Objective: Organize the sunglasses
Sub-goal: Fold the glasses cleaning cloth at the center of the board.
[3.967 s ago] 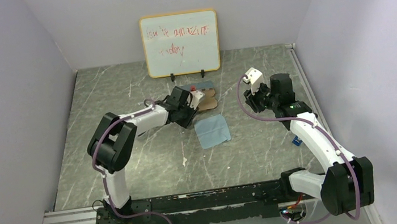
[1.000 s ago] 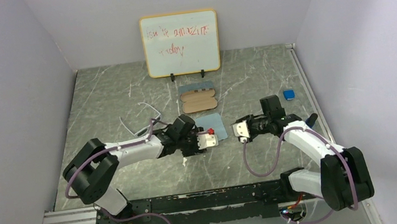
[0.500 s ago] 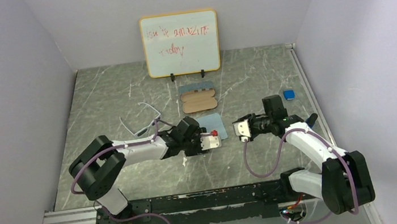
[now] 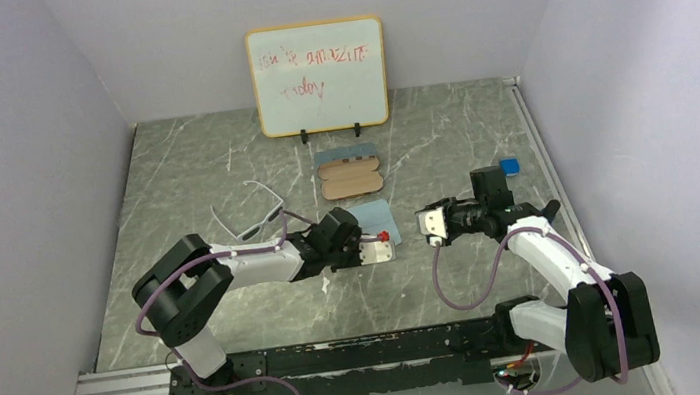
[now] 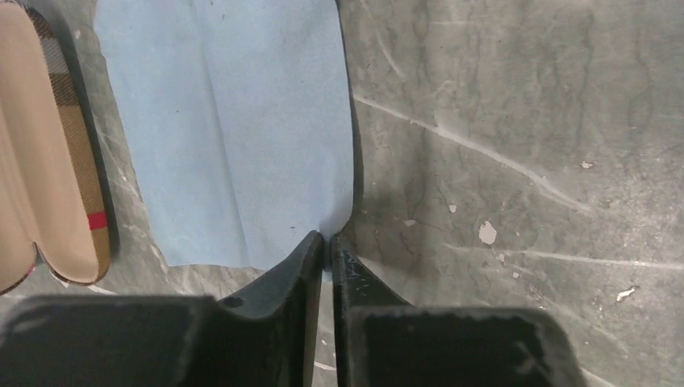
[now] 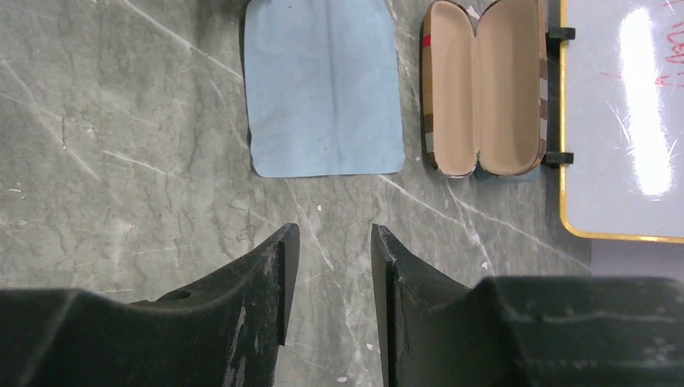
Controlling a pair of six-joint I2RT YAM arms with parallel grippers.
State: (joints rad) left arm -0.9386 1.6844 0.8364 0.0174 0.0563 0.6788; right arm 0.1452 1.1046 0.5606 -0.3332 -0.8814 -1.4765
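A: How many sunglasses?
B: One pair of white sunglasses [image 4: 247, 213]; one open plaid case [image 4: 350, 174]; one light-blue cloth [image 5: 234, 137] at the left gripper [image 5: 327, 242].
A: Anything else?
B: One whiteboard [image 4: 318, 76]; one small blue object [image 4: 509, 166] behind the right gripper [image 6: 332, 234]; two grippers.

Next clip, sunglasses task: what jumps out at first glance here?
The left gripper is pinched almost shut on a corner of the light-blue cloth. Behind the cloth, an open plaid case lies empty in front of the whiteboard, while the white sunglasses sit untouched on the table to the left. The right gripper hangs open above the table, right of the cloth.
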